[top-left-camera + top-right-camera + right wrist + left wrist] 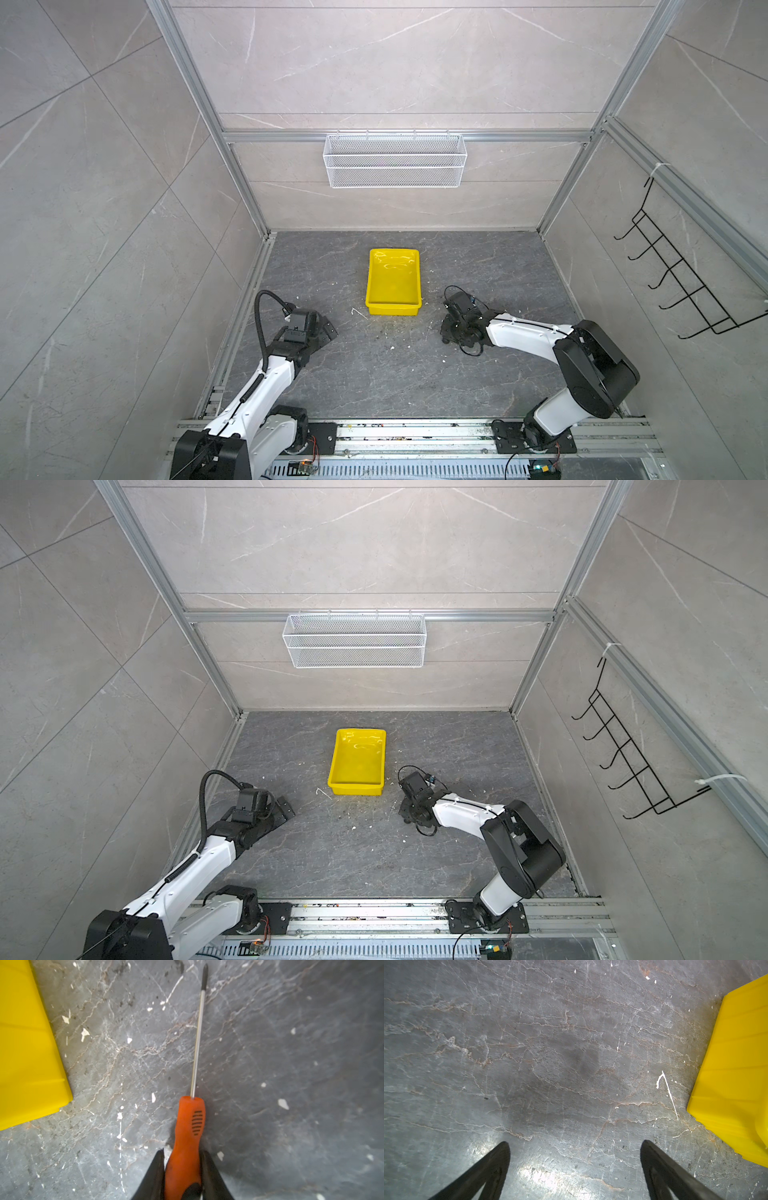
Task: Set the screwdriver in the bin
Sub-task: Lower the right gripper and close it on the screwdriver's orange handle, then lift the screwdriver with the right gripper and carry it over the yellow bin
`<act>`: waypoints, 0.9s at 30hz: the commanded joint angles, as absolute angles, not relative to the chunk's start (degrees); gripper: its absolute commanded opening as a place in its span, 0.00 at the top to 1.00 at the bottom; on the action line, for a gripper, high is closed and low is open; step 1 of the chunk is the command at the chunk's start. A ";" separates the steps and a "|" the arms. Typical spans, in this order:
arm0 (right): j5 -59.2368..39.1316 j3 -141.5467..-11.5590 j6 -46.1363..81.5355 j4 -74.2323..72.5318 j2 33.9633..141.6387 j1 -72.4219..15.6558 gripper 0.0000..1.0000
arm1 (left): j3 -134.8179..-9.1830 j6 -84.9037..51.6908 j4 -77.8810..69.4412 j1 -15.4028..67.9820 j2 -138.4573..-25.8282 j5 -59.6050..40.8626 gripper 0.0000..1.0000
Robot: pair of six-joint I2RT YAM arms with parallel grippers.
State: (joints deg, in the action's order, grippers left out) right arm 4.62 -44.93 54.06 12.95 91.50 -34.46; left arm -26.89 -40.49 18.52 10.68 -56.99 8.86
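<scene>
We see the right pincer (182,1151) pressed onto the orange handle of the screwdriver (190,1124), pinching it. The screwdriver sits low over the grey worktop (291,1064), just beside the yellow bin (27,1053) and outside it; whether it touches the surface we cannot tell. On the bin's opposite side the left pincer (575,1142) hangs spread above the worktop, gripping nothing.

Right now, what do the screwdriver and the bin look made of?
The screwdriver: the handle looks like matte orange plastic or rubber with moulded black slots. The shaft is shiny metal with a dark tip. The bin: glossy yellow plastic, judging by the bright highlights inside.
</scene>
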 commanded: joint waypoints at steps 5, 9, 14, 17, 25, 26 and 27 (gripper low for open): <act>2.74 -41.06 53.73 11.46 87.00 -35.51 0.83 | -31.45 -39.98 12.90 13.37 -60.11 3.65 0.00; 5.27 -39.40 51.11 15.09 82.56 -35.50 0.83 | -38.23 -43.95 11.74 23.22 -62.03 13.73 0.00; 4.40 -37.30 49.29 16.54 79.14 -35.65 0.83 | -37.40 -42.65 1.38 24.34 -65.12 11.83 0.00; 5.20 -37.20 47.99 18.63 77.39 -36.21 0.83 | -33.95 -37.30 -3.22 24.30 -68.12 11.87 0.00; 12.62 -40.39 44.93 22.76 73.68 -40.15 0.83 | -35.97 -37.38 1.20 22.68 -70.91 19.94 0.00; 13.58 -41.41 44.41 23.08 73.70 -40.91 0.82 | -36.84 -37.44 2.50 22.57 -71.44 19.73 0.00; 14.60 -42.72 43.65 23.39 73.77 -41.63 0.82 | -37.75 -37.16 3.66 22.67 -72.09 18.88 0.00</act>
